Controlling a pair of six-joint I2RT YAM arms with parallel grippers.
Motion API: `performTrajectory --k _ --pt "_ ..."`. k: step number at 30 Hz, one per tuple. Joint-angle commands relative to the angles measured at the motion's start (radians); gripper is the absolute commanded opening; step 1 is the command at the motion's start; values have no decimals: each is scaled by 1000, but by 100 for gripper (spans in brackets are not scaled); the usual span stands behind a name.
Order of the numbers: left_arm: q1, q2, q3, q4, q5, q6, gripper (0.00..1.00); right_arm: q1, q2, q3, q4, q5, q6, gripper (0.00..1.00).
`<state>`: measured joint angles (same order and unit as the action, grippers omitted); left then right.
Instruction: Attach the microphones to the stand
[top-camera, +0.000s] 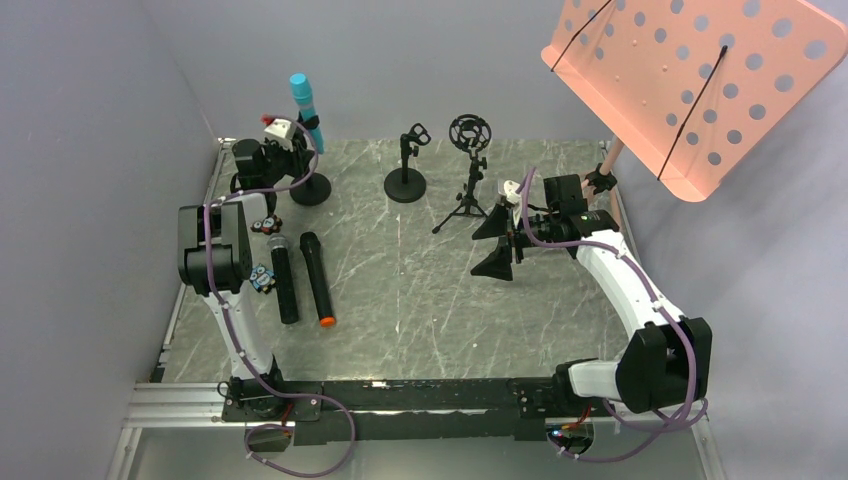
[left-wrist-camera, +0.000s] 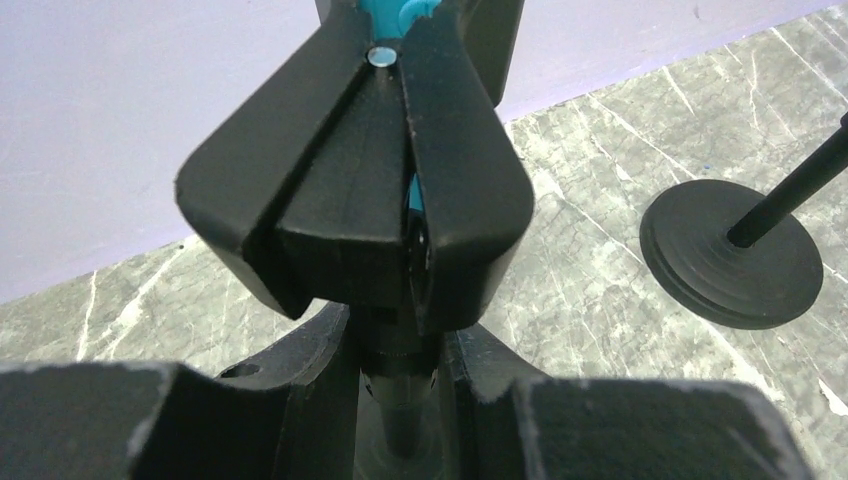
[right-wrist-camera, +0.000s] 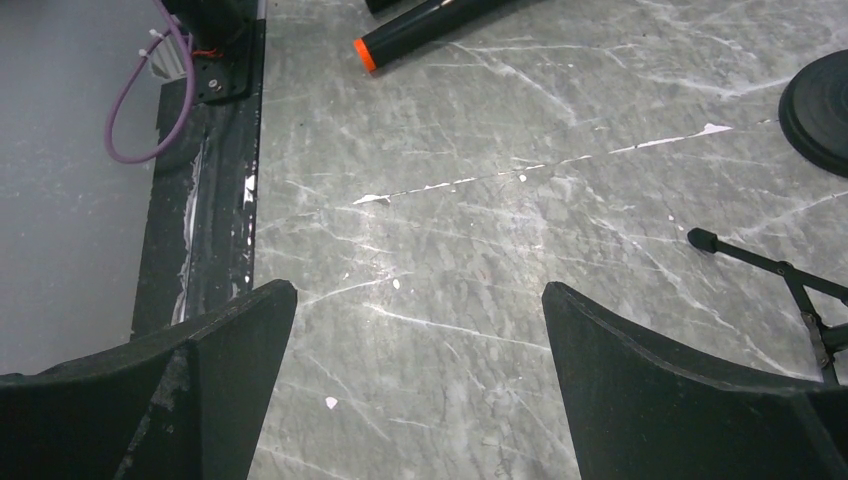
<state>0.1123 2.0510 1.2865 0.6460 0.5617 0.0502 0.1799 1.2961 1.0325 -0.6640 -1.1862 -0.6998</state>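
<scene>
left gripper (left-wrist-camera: 398, 388) pinches the thin round post (left-wrist-camera: 402, 430) under the wedge-shaped black clip (left-wrist-camera: 350, 190) holding the turquoise mic (top-camera: 304, 105), right gripper (right-wrist-camera: 420, 385) spread wide over the veiny marble-look tabletop (right-wrist-camera: 480, 150)

A turquoise microphone (top-camera: 303, 100) and an orange-capped black microphone (top-camera: 317, 279) contrast with the grey, white-veined table (top-camera: 420, 300).

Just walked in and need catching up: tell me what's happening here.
The turquoise microphone stands in the clip of the left stand, with the left pincer closed on the stand's neck below it. The orange-capped microphone and mesh-headed microphone lie on the table, unmounted. The right pincer hangs open, empty.
</scene>
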Motion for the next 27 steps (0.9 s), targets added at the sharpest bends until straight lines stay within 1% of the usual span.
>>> performTrajectory --k 1,3,6,7,8,10,13,15,17,20,22,27 --pt "1 -30 20 88 25 15 10 -3 -2 35 6 -18 -32 100" --pt "5 -39 -4 96 23 -9 25 -3 -6 32 11 -19 -29 100" --pt "13 -64 -52 116 21 -42 43 -3 -16 25 23 -15 -22 100" --pt "15 -77 -68 123 17 -62 50 -3 -20 23 29 -12 -19 100" --pt "16 -92 -85 131 10 -86 60 -3 -23 20 32 -8 -17 100" --pt "18 -132 -124 147 -6 -105 72 -3 -26 18 34 -2 -19 100" --pt "19 -200 -176 139 -36 -113 84 -5 -31 20 29 2 -24 100" --pt "20 -253 -214 120 -49 -110 90 -5 -34 19 30 6 -28 100" --pt "19 -314 -264 103 -73 -113 94 -5 -39 19 25 13 -33 100" --pt "21 -408 -348 87 -124 -160 99 -5 -43 18 24 21 -38 100" --pt "21 -466 -406 78 -147 -194 99 -5 -48 18 23 25 -39 100" --pt "20 -625 -508 -21 -213 -274 99 -8 -64 17 27 37 -39 100"
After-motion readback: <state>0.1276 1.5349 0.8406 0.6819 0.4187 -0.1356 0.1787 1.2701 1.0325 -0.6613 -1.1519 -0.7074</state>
